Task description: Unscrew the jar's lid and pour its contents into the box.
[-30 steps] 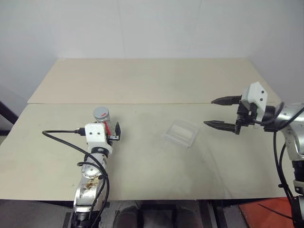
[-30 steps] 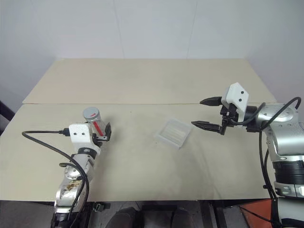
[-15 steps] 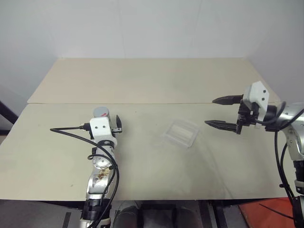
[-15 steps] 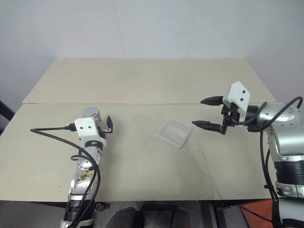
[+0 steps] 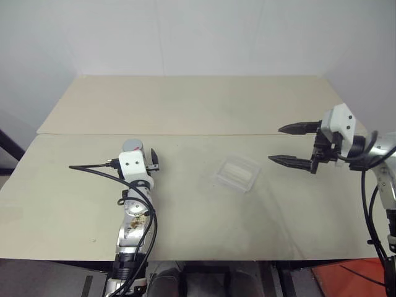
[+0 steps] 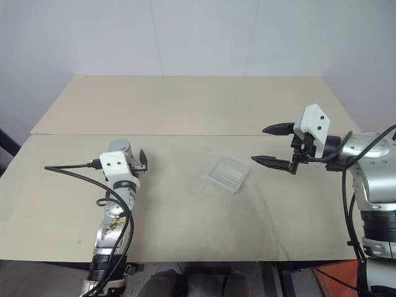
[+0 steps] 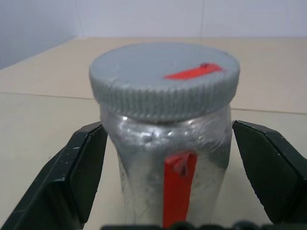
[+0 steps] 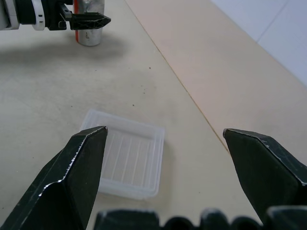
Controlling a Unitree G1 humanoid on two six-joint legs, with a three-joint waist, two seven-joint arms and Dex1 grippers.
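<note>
1. The jar [image 7: 165, 158] stands upright on the table [image 5: 185, 105], at its left, between the left gripper [image 7: 182, 163]'s spread fingers, likely positioned for steadying.
2. Its grey lid [image 7: 164, 84] is on, bearing a red stripe; no writing is readable.
3. The clear box [image 5: 236, 174] lies mid-table.
4. The right gripper [image 5: 296, 146] hovers wide open and empty at the right.

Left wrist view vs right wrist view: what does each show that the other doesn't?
Left wrist alone: the grey lid on the jar, red strip across its top, and the left hand open around the jar with gaps on both sides. Right wrist alone: the clear box, with nothing in it, framed by the open right hand. Both: the jar, the left hand and the beige table.
</note>
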